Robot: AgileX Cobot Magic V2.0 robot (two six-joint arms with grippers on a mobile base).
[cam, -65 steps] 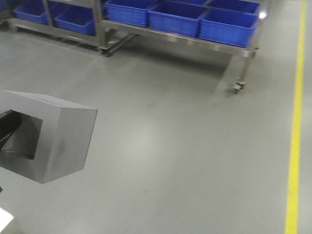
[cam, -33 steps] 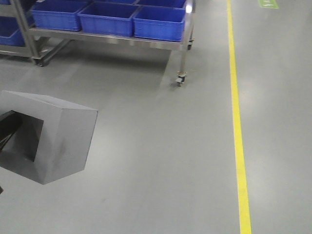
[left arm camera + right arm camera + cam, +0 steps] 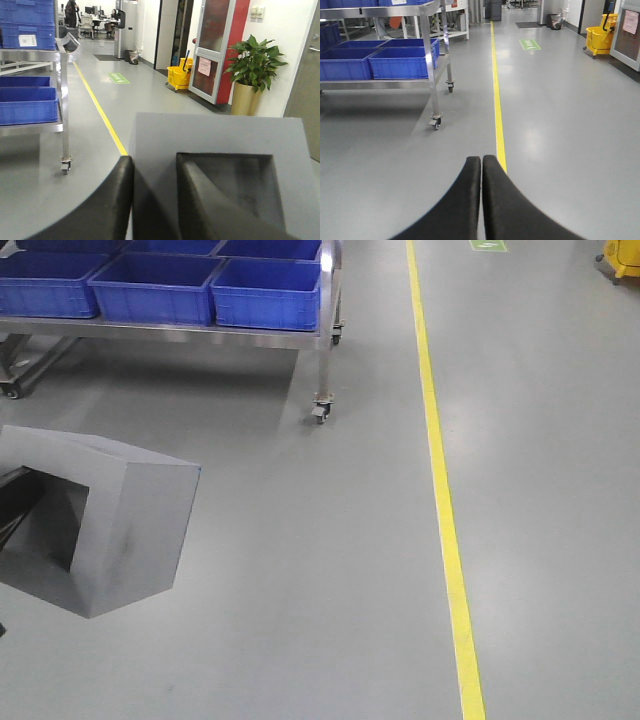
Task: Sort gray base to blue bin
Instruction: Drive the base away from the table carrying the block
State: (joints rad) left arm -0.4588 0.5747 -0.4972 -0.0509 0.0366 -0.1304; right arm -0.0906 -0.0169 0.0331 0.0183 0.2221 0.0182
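The fingers of the left gripper (image 3: 155, 167) are clamped on one wall of the matte gray cube-like base (image 3: 220, 135). One black finger sits down in its square recess and the other presses the outer face. The right gripper (image 3: 481, 162) has its fingers pressed together with nothing between them. The base hangs tilted over the gray floor (image 3: 330, 570), its recess toward the arm. It is well apart from the deep blue plastic bins (image 3: 265, 290) on the wheeled steel bench (image 3: 323, 360) ahead to the left. The block looks rigid and not fragile, with a matte skin that should give good friction; its weight cannot be read. The recess wall seems a sensible hold, but it is off-centre, so the block may pivot if the clamp slackens.
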